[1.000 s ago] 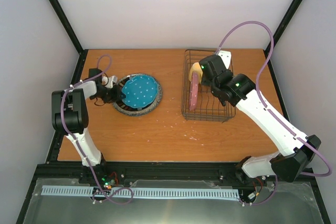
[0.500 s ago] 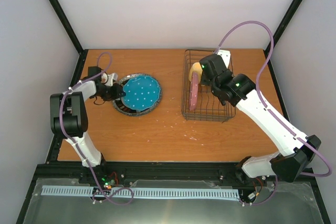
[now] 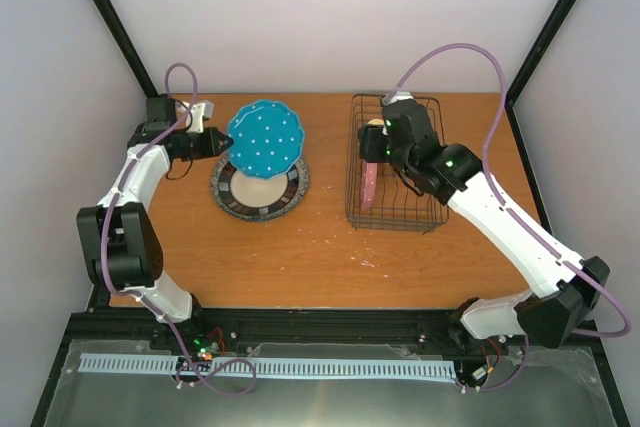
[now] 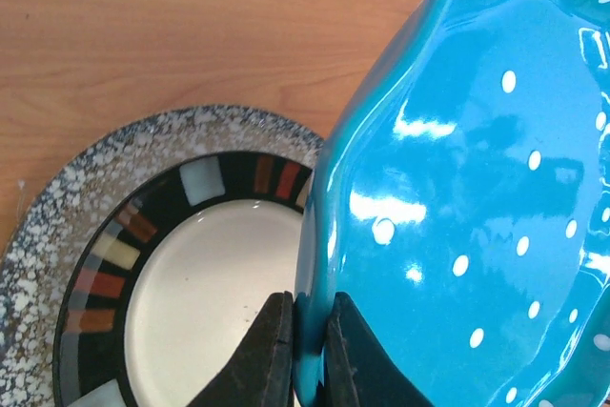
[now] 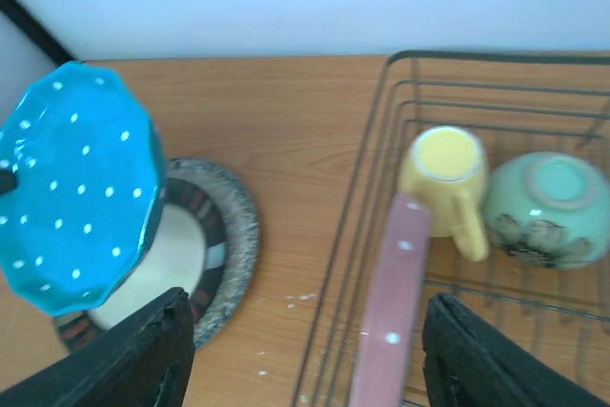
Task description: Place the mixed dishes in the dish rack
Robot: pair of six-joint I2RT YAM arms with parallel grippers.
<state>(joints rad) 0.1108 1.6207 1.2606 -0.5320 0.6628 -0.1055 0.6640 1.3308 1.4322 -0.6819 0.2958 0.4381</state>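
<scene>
My left gripper (image 3: 212, 143) is shut on the rim of the teal dotted plate (image 3: 266, 137) and holds it tilted on edge above the stack; the pinch shows in the left wrist view (image 4: 310, 355). Below it the dark-rimmed plate (image 4: 191, 274) lies face up on the grey speckled plate (image 4: 86, 188). The dish rack (image 3: 432, 162) holds the pink dotted plate (image 5: 396, 312) on edge, the yellow mug (image 5: 443, 173) and the mint-green bowl (image 5: 548, 207). My right gripper (image 5: 305, 369) is open and empty above the rack's left side, its fingers apart from the pink plate.
The stack of two plates (image 3: 262, 189) lies on the wooden table left of the rack. Black frame posts (image 3: 120, 32) stand at the back corners, with white walls behind. Small white specks (image 5: 305, 300) lie on the wood between stack and rack.
My left gripper has lifted the teal plate off the stack and carried it up and toward the far left, tilting it. My right gripper has moved a little to the left above the rack and tilted.
</scene>
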